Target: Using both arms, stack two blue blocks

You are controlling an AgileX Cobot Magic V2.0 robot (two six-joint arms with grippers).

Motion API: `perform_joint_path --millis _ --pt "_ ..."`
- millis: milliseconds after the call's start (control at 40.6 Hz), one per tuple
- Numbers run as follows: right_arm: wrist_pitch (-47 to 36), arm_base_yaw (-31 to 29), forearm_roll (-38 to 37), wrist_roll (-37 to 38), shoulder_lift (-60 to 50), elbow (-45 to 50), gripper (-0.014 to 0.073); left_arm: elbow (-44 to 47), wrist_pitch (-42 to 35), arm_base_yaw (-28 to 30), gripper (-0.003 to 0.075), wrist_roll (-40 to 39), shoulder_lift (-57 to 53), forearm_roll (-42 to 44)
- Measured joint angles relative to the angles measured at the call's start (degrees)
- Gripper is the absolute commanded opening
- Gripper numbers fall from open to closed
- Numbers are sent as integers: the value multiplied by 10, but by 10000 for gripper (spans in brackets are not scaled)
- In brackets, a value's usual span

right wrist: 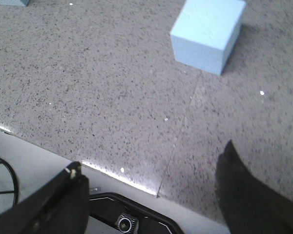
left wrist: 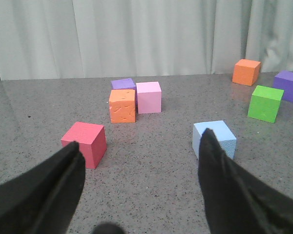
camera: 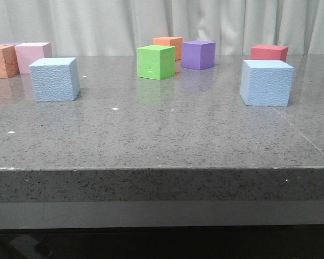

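Observation:
Two pale blue blocks rest apart on the grey table: the left blue block [camera: 55, 79] and the right blue block [camera: 266, 82]. Neither arm shows in the front view. In the left wrist view my left gripper [left wrist: 140, 148] is open and empty above the table, and the left blue block [left wrist: 218, 138] sits just beyond one of its fingers [left wrist: 212, 156], partly covered by it. In the right wrist view my right gripper [right wrist: 152, 157] is open and empty over the table's front edge, with the right blue block [right wrist: 207, 33] well ahead of it.
A green cube [camera: 156, 62], a purple cube [camera: 198, 54] and an orange cube [camera: 168, 47] stand at the back middle. A red cube [camera: 269, 52] lies behind the right blue block. Pink [camera: 33, 56] and orange [camera: 1, 61] cubes sit far left. A red cube [left wrist: 84, 144] lies near the left gripper.

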Motion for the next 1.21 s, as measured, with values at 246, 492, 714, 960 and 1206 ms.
perform_joint_path --millis 246,492,714,960,1206 --pt "4 110 -161 145 73 -94 522 0 0 0 489 0 0 0" --pt "-9 176 -314 265 138 -142 522 0 0 0 489 0 0 0" --pt "-66 178 -318 277 163 -143 523 0 0 0 489 0 0 0" --pt "-79 179 -318 313 221 -145 608 0 0 0 489 0 0 0" --pt "-83 179 -318 369 300 -190 603 0 0 0 489 0 0 0"
